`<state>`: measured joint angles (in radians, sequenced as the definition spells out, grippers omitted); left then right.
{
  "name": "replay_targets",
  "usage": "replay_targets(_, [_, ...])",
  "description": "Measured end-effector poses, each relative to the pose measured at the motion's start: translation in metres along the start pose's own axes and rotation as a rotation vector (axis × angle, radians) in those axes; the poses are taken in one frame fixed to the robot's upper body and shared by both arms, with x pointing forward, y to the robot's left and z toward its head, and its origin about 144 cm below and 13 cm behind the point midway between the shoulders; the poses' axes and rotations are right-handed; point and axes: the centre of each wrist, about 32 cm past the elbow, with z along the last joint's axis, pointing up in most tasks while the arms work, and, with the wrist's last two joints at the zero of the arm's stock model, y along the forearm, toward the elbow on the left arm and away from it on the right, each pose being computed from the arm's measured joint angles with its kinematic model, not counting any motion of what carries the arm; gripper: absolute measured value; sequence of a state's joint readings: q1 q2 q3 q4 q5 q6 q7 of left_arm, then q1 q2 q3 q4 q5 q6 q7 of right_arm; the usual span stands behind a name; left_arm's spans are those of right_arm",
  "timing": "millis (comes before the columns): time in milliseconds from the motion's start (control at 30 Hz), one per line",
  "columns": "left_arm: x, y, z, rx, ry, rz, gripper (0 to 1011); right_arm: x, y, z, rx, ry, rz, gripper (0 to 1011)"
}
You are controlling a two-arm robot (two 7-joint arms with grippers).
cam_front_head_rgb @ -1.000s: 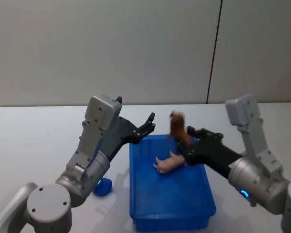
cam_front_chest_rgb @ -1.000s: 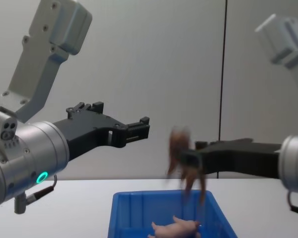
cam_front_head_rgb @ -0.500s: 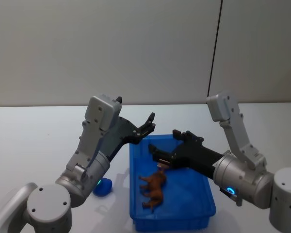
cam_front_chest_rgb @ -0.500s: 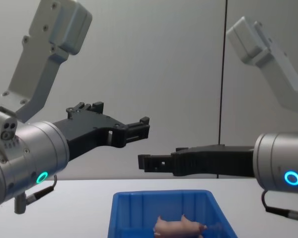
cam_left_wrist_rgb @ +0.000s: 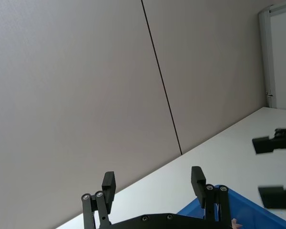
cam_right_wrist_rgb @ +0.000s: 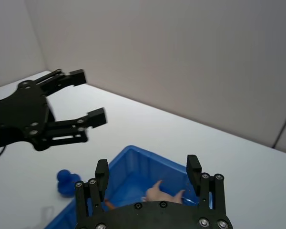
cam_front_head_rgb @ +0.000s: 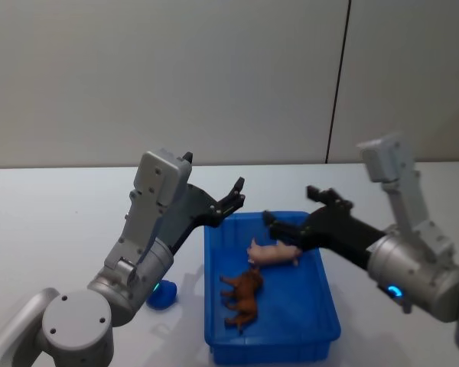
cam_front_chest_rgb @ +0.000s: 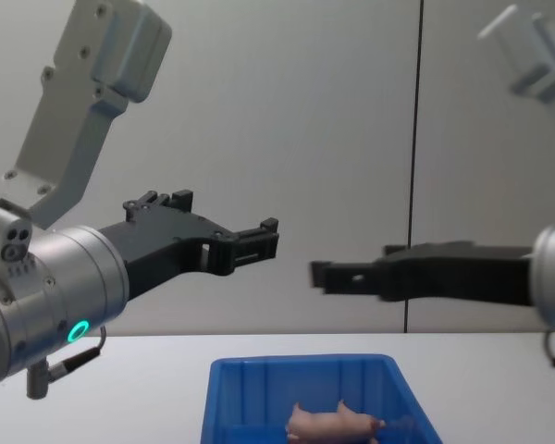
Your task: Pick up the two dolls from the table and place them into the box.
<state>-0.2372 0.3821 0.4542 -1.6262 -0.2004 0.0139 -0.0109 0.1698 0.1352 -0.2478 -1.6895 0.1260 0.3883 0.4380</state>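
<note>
The right gripper [cam_front_head_rgb: 291, 208] hangs in the air above the far right part of the box [cam_front_head_rgb: 321, 325], its two fingers spread wide apart and holding nothing; in the right wrist view the same gripper [cam_right_wrist_rgb: 148, 164] frames the box [cam_right_wrist_rgb: 133, 164] between its parted fingers. Directly below and just ahead of its fingertips the pale pink doll [cam_front_head_rgb: 271, 251] lies on its side on the box floor, legs out, and shows in the right wrist view [cam_right_wrist_rgb: 162, 193] and low in the chest view [cam_front_chest_rgb: 333, 424]. The brown doll [cam_front_head_rgb: 243, 294] also lies inside the box, below the right gripper and nearer the robot's body than the pink one, close to it, though whether the two touch cannot be told. The left gripper [cam_front_head_rgb: 236, 193] is raised over the far left corner of the box, across from the right gripper and well apart from it, fingers likewise spread with nothing between them; the left wrist view shows its gap [cam_left_wrist_rgb: 152, 177] bare, with the box rim [cam_left_wrist_rgb: 248, 214] below. Below the left arm, behind its gripper and outside the box's left wall, a small blue object [cam_front_head_rgb: 162, 294] sits on the white worktop [cam_front_head_rgb: 61, 214].
</note>
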Motion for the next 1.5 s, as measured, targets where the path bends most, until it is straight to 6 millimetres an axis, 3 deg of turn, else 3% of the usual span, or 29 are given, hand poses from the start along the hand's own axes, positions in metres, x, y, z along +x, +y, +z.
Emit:
replay_targets(767, [0.004,0.007,0.000,0.025,0.024,-0.014,1004,0.034,-0.074,-0.010,0.076,-0.112,-0.333,1001])
replay_targets(1167, [0.013,0.045,-0.003,0.146,0.112,-0.016,1003,0.049,-0.115,-0.018,0.102,-0.167,-0.520,1001])
replay_targets(1500, [0.019,0.071,-0.012,0.260,0.197,-0.006,1003,0.053,-0.129,-0.020,0.112,-0.190,-0.579,1001])
